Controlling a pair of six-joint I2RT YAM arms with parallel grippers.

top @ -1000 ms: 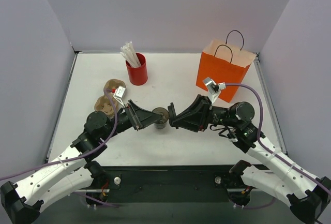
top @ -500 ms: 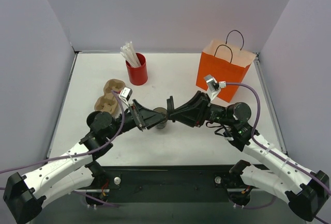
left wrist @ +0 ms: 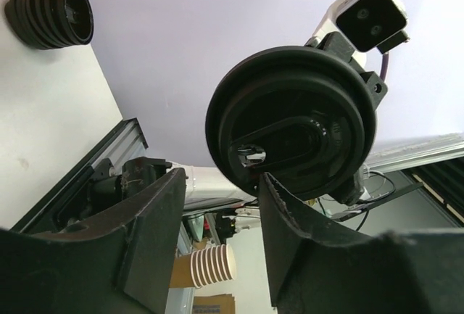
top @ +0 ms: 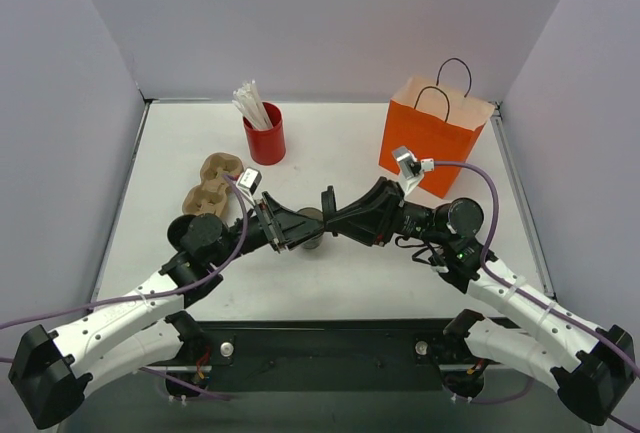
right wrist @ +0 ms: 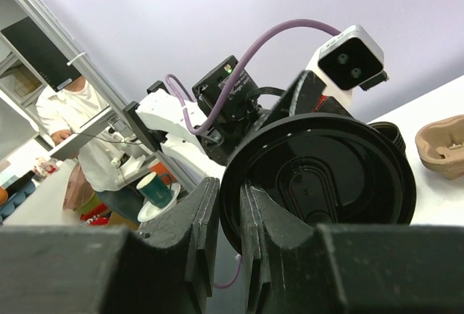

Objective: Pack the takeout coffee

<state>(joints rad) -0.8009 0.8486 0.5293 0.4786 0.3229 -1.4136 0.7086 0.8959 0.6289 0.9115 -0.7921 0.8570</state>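
Note:
My right gripper (right wrist: 228, 187) is shut on the rim of a round black lid (right wrist: 319, 176) and holds it on edge above the table's middle. My left gripper (left wrist: 223, 183) is open, and its right finger lies against the same lid (left wrist: 290, 122). In the top view the two grippers, left (top: 297, 229) and right (top: 329, 215), meet tip to tip over a small dark round thing (top: 311, 237) on the table. The left wrist view shows a ribbed black stack (left wrist: 51, 15) on the table that looks like stacked lids. No lidded coffee cup shows clearly.
A tan pulp cup carrier (top: 212, 183) lies left of centre, also seen in the right wrist view (right wrist: 442, 143). A red cup of white sticks (top: 265, 133) stands at the back. An orange paper bag (top: 432, 133) with black handles stands open at the back right.
Both grippers have closed in on each other over the small dark thing. The left arm has swung right, uncovering more of the carrier. The right gripper has shifted a little.

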